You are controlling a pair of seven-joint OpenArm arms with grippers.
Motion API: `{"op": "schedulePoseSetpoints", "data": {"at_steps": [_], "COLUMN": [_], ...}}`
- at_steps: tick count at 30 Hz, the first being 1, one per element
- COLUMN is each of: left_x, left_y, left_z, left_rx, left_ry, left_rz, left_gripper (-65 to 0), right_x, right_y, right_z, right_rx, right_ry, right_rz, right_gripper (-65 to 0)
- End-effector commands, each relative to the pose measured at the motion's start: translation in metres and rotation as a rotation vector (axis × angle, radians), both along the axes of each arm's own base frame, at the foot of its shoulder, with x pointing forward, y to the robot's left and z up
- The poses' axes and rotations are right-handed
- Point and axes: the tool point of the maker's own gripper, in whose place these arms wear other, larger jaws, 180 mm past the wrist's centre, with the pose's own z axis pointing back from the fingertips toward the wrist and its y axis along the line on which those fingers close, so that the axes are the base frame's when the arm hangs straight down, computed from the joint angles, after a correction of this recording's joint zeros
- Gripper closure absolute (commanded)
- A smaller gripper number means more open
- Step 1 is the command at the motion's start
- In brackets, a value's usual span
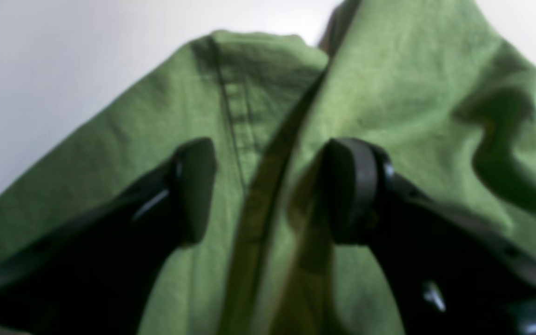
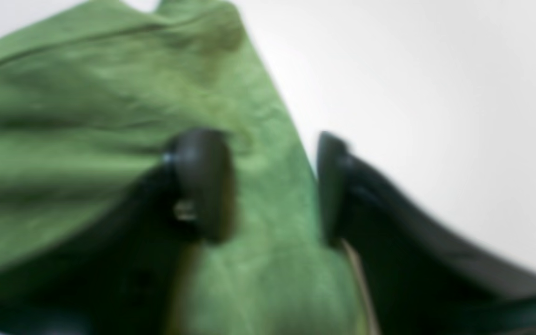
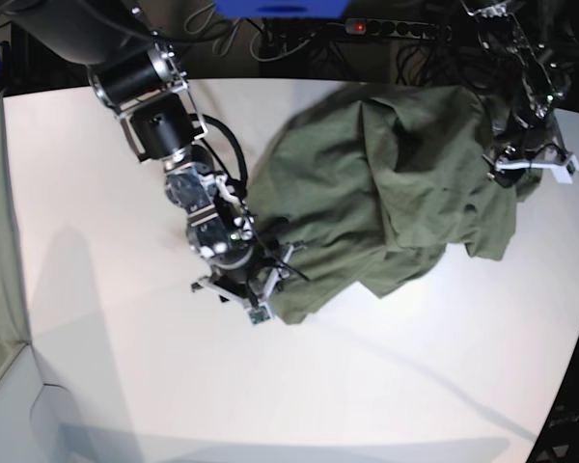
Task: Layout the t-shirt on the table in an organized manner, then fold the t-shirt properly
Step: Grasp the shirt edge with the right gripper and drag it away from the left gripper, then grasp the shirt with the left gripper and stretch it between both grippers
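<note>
One t-shirt point(image 3: 386, 183) lies on one white counter point(image 3: 125, 386). Two arms reach over it, one at the left and one at the far right, each ending in one gripper: the right gripper point(image 3: 261, 280) and the left gripper point(image 3: 521, 159). Each gripper has two black fingers. One power strip point(image 3: 396, 29) runs along the floor beyond the far edge.

Base view looks down from overhead; both wrist views hug the t-shirt point(image 3: 386, 183).
</note>
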Motion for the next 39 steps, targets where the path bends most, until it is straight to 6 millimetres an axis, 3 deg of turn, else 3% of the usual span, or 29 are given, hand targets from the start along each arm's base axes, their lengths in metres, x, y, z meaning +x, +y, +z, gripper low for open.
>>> {"op": "schedulePoseSetpoints", "data": {"at_steps": [1, 4, 6, 9, 16, 19, 24, 27, 30, 35, 39], "left_x": [-0.005, -0.012, -0.016, -0.013, -0.009, -0.011, -0.007, -0.001, 0.012, 0.07, 0.121], "left_y": [0.004, 0.002, -0.001, -0.008, -0.025, -0.038, -0.056, -0.072, -0.082, -0.111, -0.136], "left_z": [-0.003, -0.008, -0.008, 0.001, 0.024, 0.033, 0.061, 0.078, 0.091, 0.107, 0.096], "left_rx": [-0.001, -0.008, -0.009, -0.022, -0.084, -0.134, -0.189, -0.218, -0.227, -0.256, -0.177], "left_ry": [0.026, 0.04, 0.045, 0.012, -0.089, -0.134, -0.231, -0.281, -0.327, -0.404, -0.349], "left_rz": [0.007, 0.007, 0.005, -0.002, 0.0, -0.002, -0.033, -0.076, -0.108, -0.207, -0.318], "left_gripper": [-37.1, -37.1, -37.1, -37.1, -37.1, -37.1, -37.0, -37.0, -37.0, -37.0, -37.4], "right_x": [0.006, 0.006, 0.006, 0.015, 0.038, 0.031, 0.017, 0.008, -0.003, -0.019, -0.036], "right_y": [-0.016, -0.022, -0.035, -0.046, -0.13, -0.169, -0.207, -0.218, -0.218, -0.219, -0.218], "right_z": [0.002, 0.0, -0.002, 0.01, 0.08, 0.109, 0.165, 0.187, 0.179, 0.142, 0.12], "right_rx": [-0.045, -0.058, -0.081, -0.063, 0.078, 0.124, 0.205, 0.217, 0.205, 0.182, 0.164], "right_ry": [0.005, 0.013, 0.023, 0.0, -0.165, -0.247, -0.412, -0.476, -0.456, -0.359, -0.309], "right_rz": [-0.018, -0.024, -0.034, -0.073, -0.348, -0.464, -0.604, -0.636, -0.638, -0.645, -0.647], "right_gripper": [-14.0, -0.2, 0.0, 0.0, 0.0, 0.0, 0.0, 0.0, 0.0, 0.0, 0.0]}}
